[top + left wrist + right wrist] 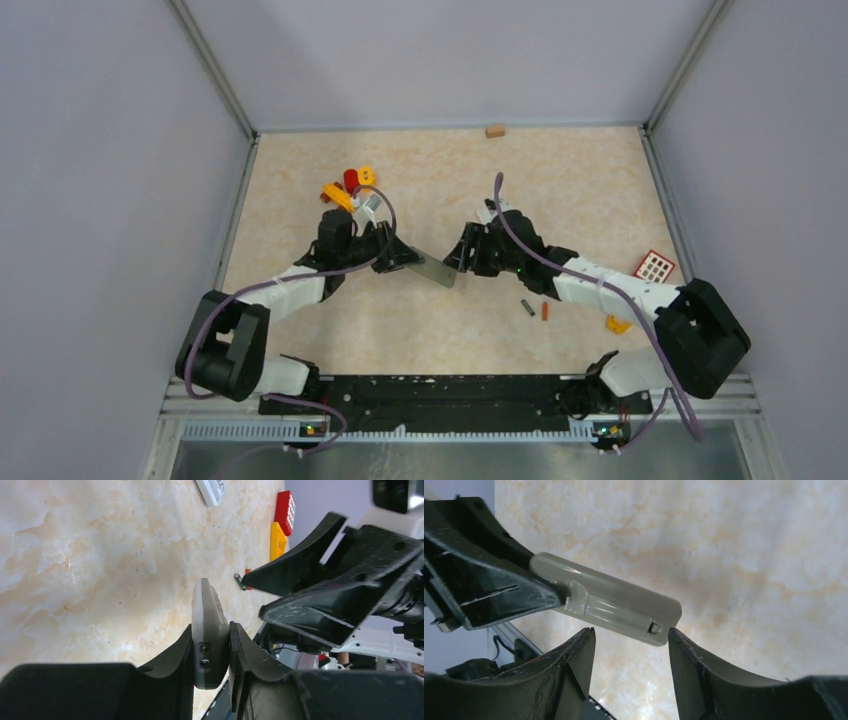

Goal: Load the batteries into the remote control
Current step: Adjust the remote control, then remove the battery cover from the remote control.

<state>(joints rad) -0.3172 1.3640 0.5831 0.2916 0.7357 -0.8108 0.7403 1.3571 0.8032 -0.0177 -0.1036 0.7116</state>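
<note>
Now L gripper [211, 627] clamps remote [205, 605] above bench [560, 190]; R gripper [630, 637], jaws apart, by its free end; batteries [526, 308] lie nearby.

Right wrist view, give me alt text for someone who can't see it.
A grey remote, battery cover facing the camera, is clamped at one end by the left gripper above a marbled table. The right gripper, jaws open, frames its free end.

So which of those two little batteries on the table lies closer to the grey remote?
The dark green-black battery; the orange battery lies just beyond it, farther from the grey remote.
</note>
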